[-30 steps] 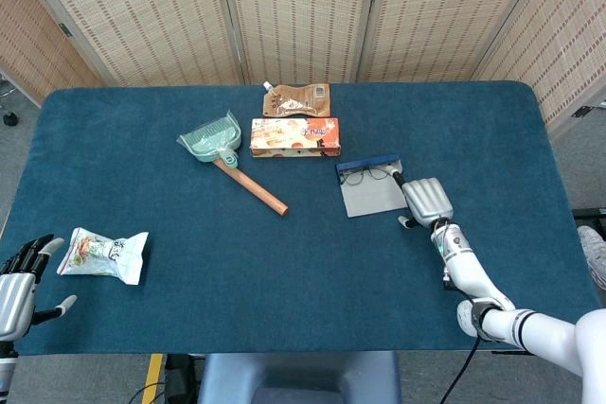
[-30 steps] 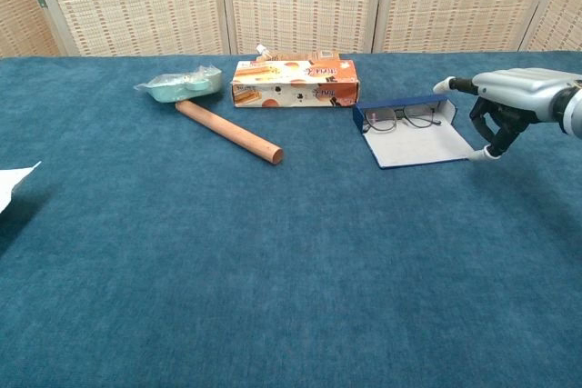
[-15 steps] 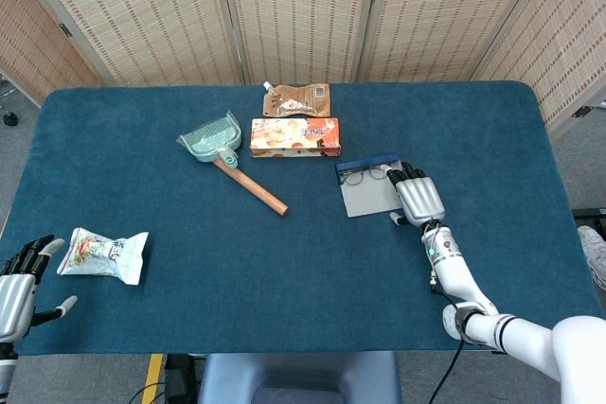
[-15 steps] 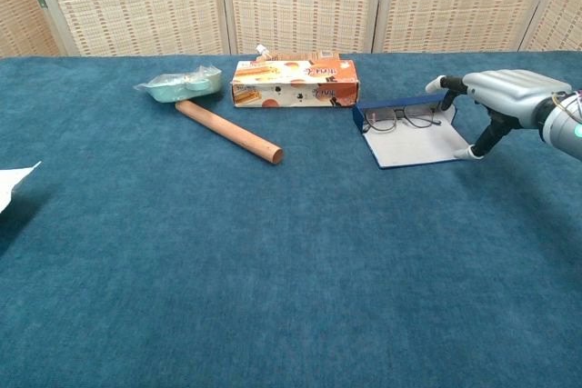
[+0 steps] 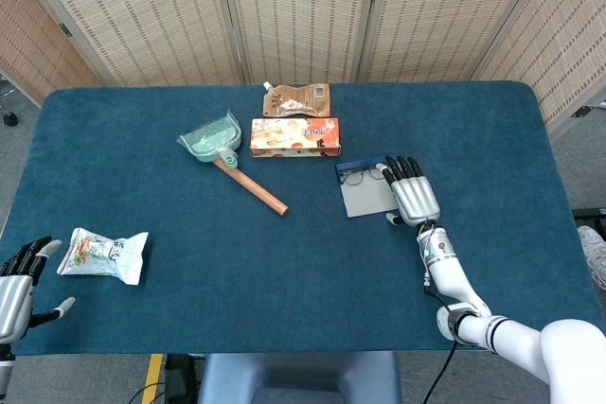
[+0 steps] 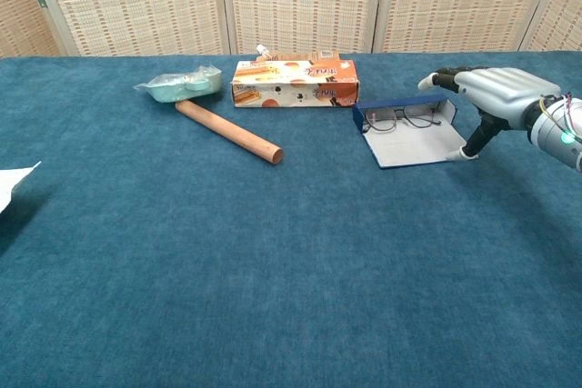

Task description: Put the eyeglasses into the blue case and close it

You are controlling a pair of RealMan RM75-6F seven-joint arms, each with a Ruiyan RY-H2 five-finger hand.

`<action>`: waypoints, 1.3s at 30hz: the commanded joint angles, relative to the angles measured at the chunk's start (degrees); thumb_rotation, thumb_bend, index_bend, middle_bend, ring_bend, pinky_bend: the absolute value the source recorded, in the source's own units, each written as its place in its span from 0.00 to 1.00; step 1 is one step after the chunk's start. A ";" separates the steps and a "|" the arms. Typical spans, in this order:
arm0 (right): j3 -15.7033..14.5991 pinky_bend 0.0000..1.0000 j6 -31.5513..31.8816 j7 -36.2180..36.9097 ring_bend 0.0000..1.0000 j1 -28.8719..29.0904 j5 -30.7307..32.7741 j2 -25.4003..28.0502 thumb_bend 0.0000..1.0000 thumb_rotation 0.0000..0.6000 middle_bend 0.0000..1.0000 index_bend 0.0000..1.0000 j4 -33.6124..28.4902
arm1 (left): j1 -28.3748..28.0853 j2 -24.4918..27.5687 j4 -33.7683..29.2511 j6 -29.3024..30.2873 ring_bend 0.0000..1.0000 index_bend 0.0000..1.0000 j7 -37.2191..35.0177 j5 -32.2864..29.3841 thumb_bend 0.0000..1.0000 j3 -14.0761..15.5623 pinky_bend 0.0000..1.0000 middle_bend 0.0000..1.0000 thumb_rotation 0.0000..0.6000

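Note:
The blue case [image 5: 365,199] lies open right of the table's middle, its grey flap flat toward me. The eyeglasses [image 5: 363,175] sit in its blue tray at the far side, also visible in the chest view as dark frames [image 6: 403,116] inside the case [image 6: 414,143]. My right hand [image 5: 413,196] hovers at the case's right end with fingers stretched out and apart, holding nothing. In the chest view the right hand [image 6: 486,97] reaches over the tray's right end, its thumb down by the flap's right corner. My left hand [image 5: 17,286] hovers open at the table's near left corner.
A snack packet [image 5: 104,254] lies beside my left hand. A green dustpan [image 5: 216,137] and a separate wooden rod lie left of the case. An orange box [image 5: 294,136] and a brown pouch [image 5: 296,99] sit behind the case.
My right hand has moved left and forward to the case's right end, and its fingers have uncurled and spread. The case, eyeglasses and left hand have stayed put.

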 commanded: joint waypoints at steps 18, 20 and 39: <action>0.81 0.00 -0.09 3.39 0.00 -0.34 -3.74 -5.61 0.15 1.00 0.04 0.14 9.86 | -0.21 0.32 -0.67 -0.40 0.15 0.18 0.24 -0.12 0.19 -0.04 0.27 0.15 1.00; 1.09 0.00 -0.42 3.56 0.00 -0.20 -3.78 -6.15 0.15 1.00 0.04 0.14 11.09 | -0.20 0.33 -0.74 -0.49 0.15 0.18 0.32 -0.17 0.19 0.02 0.27 0.15 1.00; 2.46 0.00 -2.92 4.80 0.00 0.52 -4.54 -9.15 0.15 1.00 0.04 0.14 16.88 | -0.28 0.23 -0.61 -0.86 0.15 0.18 0.34 -0.43 0.19 0.06 0.27 0.15 1.00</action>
